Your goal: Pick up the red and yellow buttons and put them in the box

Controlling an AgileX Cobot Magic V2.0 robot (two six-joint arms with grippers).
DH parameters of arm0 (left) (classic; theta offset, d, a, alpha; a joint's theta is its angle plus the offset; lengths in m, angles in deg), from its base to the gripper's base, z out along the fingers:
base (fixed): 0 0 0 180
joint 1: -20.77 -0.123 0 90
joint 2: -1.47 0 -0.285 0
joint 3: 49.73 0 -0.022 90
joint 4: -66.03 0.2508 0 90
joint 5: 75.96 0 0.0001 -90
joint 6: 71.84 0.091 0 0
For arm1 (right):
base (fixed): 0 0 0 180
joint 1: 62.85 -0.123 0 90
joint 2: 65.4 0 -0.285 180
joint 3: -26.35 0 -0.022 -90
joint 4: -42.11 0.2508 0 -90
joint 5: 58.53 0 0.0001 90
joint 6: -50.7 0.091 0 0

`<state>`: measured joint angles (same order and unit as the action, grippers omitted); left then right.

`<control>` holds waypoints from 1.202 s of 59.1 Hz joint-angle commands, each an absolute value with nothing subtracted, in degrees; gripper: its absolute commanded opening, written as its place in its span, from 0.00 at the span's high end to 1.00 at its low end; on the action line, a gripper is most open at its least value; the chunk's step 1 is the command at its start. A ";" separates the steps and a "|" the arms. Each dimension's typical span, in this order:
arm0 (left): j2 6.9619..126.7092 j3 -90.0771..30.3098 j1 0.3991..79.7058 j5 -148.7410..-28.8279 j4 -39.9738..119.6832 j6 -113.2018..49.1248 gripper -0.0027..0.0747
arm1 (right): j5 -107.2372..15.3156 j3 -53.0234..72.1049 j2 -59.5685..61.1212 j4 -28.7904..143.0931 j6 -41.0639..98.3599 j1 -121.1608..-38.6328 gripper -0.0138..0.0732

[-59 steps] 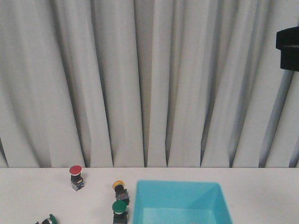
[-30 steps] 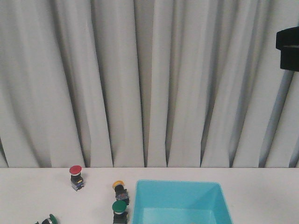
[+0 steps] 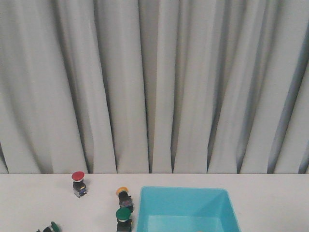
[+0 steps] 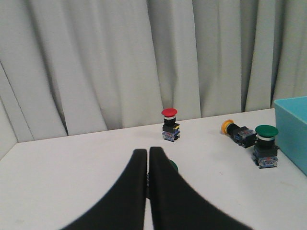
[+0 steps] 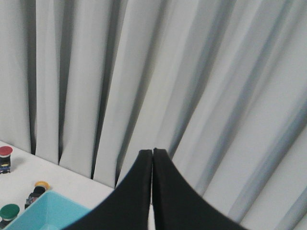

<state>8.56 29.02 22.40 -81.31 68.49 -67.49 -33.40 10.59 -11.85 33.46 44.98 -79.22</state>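
A red button [image 3: 78, 182] stands upright on the white table at the back left; it also shows in the left wrist view [image 4: 170, 125] and the right wrist view [image 5: 5, 158]. A yellow button [image 3: 124, 195] lies on its side just left of the light cyan box [image 3: 186, 193], also in the left wrist view [image 4: 236, 131]. The box shows in the left wrist view [image 4: 292, 127] and the right wrist view [image 5: 45, 211]. My left gripper [image 4: 147, 152] is shut and empty, low over the table. My right gripper [image 5: 152, 152] is shut and empty, raised high. Neither gripper shows in the front view.
A green-capped button [image 3: 123, 218] stands upright left of the box's near corner, also in the left wrist view [image 4: 266, 145]. Another green-capped button [image 3: 51, 226] lies at the table's front left, partly hidden behind my left fingers [image 4: 174, 167]. Grey curtains hang behind the table.
The dark part of my right arm at the front view's upper right edge has left the frame. The buttons and the box have not moved.
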 commanded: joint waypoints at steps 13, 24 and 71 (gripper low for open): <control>7.75 29.60 22.43 -77.10 68.47 -67.62 0.97 | -62.09 -31.34 -33.44 48.93 42.92 -71.88 0.85; 7.75 29.60 22.43 -77.10 68.47 -67.62 0.97 | -62.91 -47.42 -45.44 52.51 41.56 -69.03 0.85; 7.75 29.60 22.43 -77.10 68.47 -67.62 0.97 | -50.80 -53.35 -59.30 50.75 42.55 -61.33 0.85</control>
